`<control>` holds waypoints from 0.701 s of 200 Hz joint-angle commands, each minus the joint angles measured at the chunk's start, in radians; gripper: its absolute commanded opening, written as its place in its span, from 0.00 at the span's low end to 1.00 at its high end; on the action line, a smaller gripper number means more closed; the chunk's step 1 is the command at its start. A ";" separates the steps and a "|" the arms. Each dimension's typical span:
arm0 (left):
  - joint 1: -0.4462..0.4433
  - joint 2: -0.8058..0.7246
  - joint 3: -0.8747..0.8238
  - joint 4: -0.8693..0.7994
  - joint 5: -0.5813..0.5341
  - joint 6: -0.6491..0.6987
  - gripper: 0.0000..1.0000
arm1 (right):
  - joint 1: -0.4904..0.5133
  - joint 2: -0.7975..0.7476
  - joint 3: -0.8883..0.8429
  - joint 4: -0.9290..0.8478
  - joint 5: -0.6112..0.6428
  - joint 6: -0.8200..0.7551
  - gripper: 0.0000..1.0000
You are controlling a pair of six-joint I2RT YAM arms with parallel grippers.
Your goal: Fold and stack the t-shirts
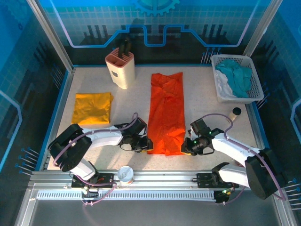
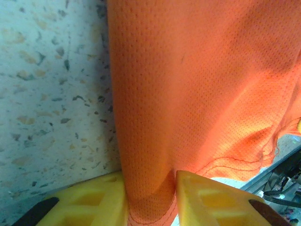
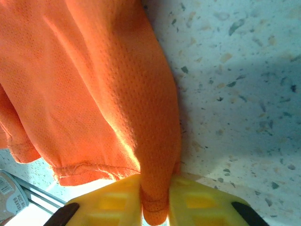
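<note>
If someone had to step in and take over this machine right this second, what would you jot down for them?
Left pincer: still partly open around the near left corner of the orange-red t-shirt.
Right pincer: shut on its near right corner.
Orange-red t-shirt: a long narrow strip in the middle of the table, running front to back.
Mustard-yellow t-shirt: folded into a rough square on the left side.
Done: yellow one folded; orange one narrowed lengthwise.
Left: probably fold the strip end over end, then stack the two.
</note>
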 commanded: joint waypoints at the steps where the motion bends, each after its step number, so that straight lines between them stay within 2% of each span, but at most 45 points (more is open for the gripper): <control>1: -0.034 0.027 0.001 0.000 0.033 -0.023 0.28 | 0.013 -0.014 -0.015 -0.012 0.002 0.037 0.08; 9: -0.035 0.022 -0.001 -0.003 0.030 -0.025 0.28 | 0.014 -0.035 -0.021 -0.043 0.019 0.062 0.00; 35: -0.034 0.011 -0.002 -0.020 0.019 -0.022 0.28 | 0.020 -0.131 -0.067 -0.149 0.078 0.168 0.00; 73: -0.047 0.011 -0.013 -0.004 0.025 -0.037 0.50 | 0.021 -0.295 -0.175 -0.108 0.069 0.320 0.00; 84: -0.052 0.013 -0.015 -0.005 0.029 -0.040 0.52 | 0.020 -0.306 -0.184 -0.102 0.078 0.324 0.00; 98: -0.060 0.018 -0.016 -0.003 0.040 -0.045 0.52 | 0.016 -0.291 -0.175 -0.113 0.095 0.308 0.10; 114: -0.074 0.021 -0.019 -0.004 0.058 -0.052 0.50 | 0.015 -0.265 -0.163 -0.108 0.085 0.287 0.31; 130: -0.099 0.019 -0.032 -0.002 0.059 -0.069 0.49 | 0.015 -0.250 -0.154 -0.111 0.083 0.272 0.41; 140: -0.110 0.018 -0.039 0.004 0.063 -0.081 0.48 | 0.015 -0.248 -0.153 -0.113 0.086 0.269 0.42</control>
